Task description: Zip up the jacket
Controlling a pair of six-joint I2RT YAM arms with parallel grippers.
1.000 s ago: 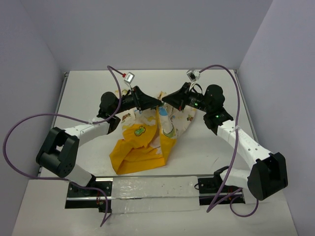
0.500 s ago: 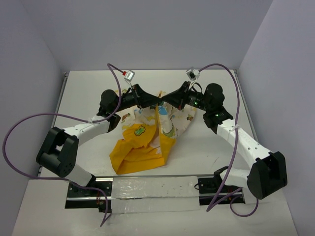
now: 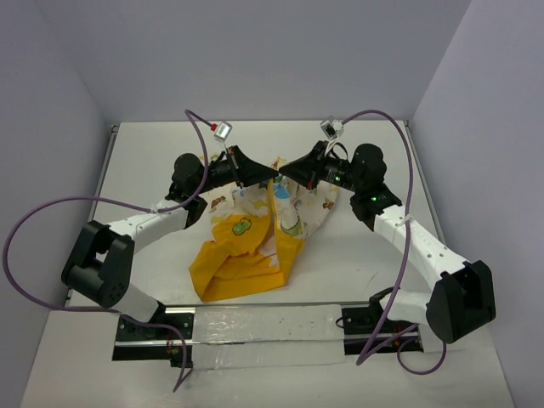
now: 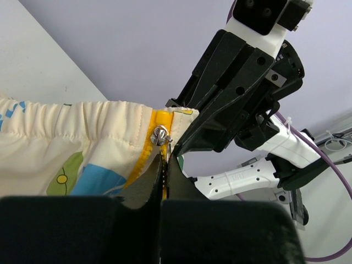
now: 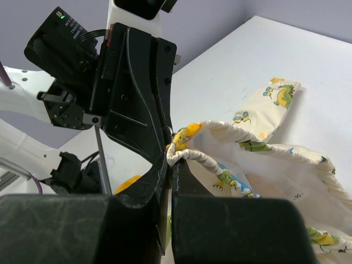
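Note:
The jacket [image 3: 255, 234], cream with cartoon animals and yellow-orange panels, hangs from both grippers, its lower part crumpled on the table. My left gripper [image 3: 269, 177] is shut on the pull of the metal zipper slider [image 4: 160, 135], which sits on the yellow zipper tape [image 4: 144, 157]. Its jaws [image 4: 165, 160] are pressed together just below the slider. My right gripper [image 3: 286, 172] meets it tip to tip from the right. In the right wrist view that gripper [image 5: 171, 159] is shut on the jacket's rolled cream edge [image 5: 198, 157], right beside the slider.
The white table [image 3: 153, 161] is walled at the back and both sides. Purple cables [image 3: 51, 212] loop out from both arms. A silver rail [image 3: 263, 327] with the arm bases runs along the near edge.
My left gripper's jaws have closed on the zipper pull. Both arms and the jacket have hardly moved.

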